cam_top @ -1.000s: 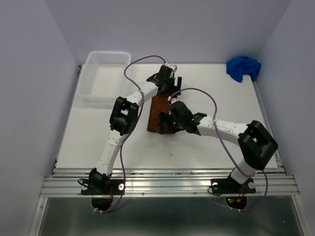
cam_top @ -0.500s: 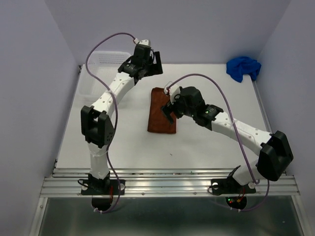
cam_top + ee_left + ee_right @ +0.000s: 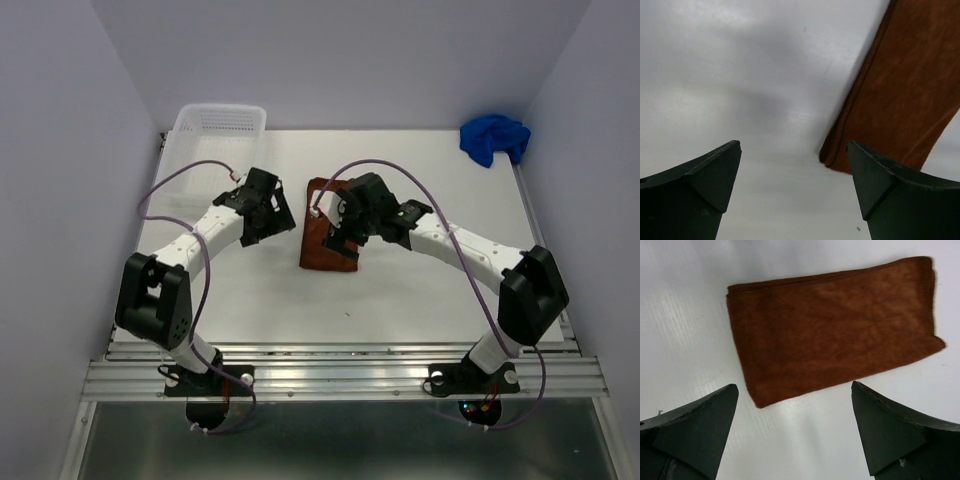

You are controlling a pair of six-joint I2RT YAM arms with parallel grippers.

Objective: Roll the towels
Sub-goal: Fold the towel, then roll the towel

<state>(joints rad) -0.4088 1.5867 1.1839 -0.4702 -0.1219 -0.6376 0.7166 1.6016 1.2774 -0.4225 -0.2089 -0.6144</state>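
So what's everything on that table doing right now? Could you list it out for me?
brown towel: lying flat, not rolled, mid-table
blue towel: crumpled heap, far right corner
white basket: far left corner
left fingers: open, holding nothing, by the brown towel's corner
right fingers: open, holding nothing, above the brown towel
rolling: not yet done on either towel

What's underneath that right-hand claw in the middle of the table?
The rust-brown towel lies flat on the white table below the open right gripper. In the overhead view the arm hides part of it; whatever is beneath the towel itself is covered.
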